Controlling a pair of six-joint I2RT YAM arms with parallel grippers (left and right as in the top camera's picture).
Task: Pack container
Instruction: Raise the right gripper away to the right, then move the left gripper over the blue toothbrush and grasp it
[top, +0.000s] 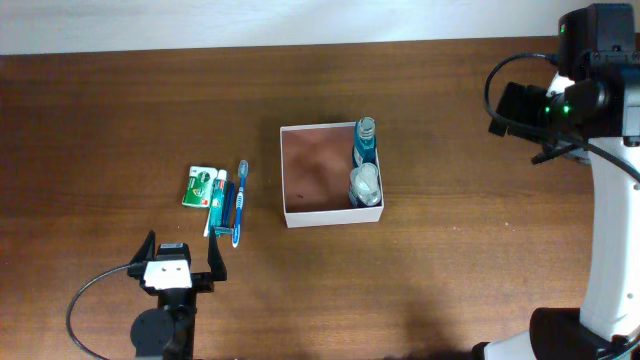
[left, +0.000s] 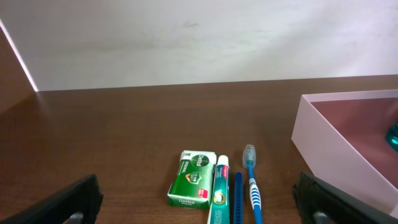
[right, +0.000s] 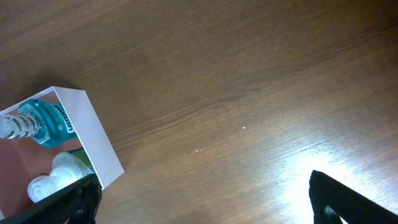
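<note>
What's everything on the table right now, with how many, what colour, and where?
container: one, white walls, pinkish-brown inside, table centre
blue bottle: one, clear blue, inside the container by its right wall
clear bottle: one, whitish, inside the container beside the blue bottle
green box: one, green, left of the container
toothpaste tube: one, white and green, right of the green box
thin stick: one, dark blue, between tube and toothbrush; kind unclear
toothbrush: one, blue and white, nearest the container
table: one, dark brown wood
left gripper: one, black, open, near the toiletries
right gripper: one, black, open, over bare table right of the container
</note>
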